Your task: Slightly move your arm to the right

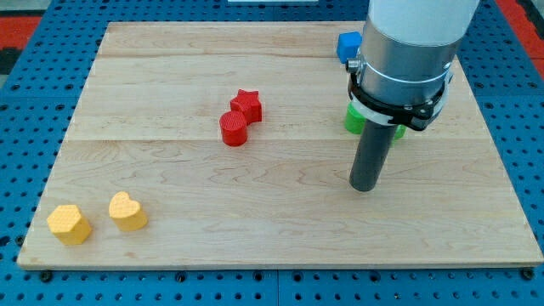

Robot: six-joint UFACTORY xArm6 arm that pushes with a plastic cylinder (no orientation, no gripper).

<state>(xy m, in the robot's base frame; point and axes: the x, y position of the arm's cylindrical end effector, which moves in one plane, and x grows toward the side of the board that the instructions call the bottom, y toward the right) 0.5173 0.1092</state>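
Note:
My tip point(364, 188) rests on the wooden board point(255, 221) right of centre, below a green block point(354, 119) that the arm partly hides. A blue block point(348, 44) sits at the view's top, just left of the arm. A red star block point(247, 104) and a red cylinder point(233, 129) touch each other left of my tip, well apart from it. A yellow hexagon-like block point(69, 224) and a yellow heart block point(127, 212) lie at the view's bottom left.
The board lies on a blue perforated table point(25, 102). The arm's large grey body point(408, 51) covers the board's upper right part.

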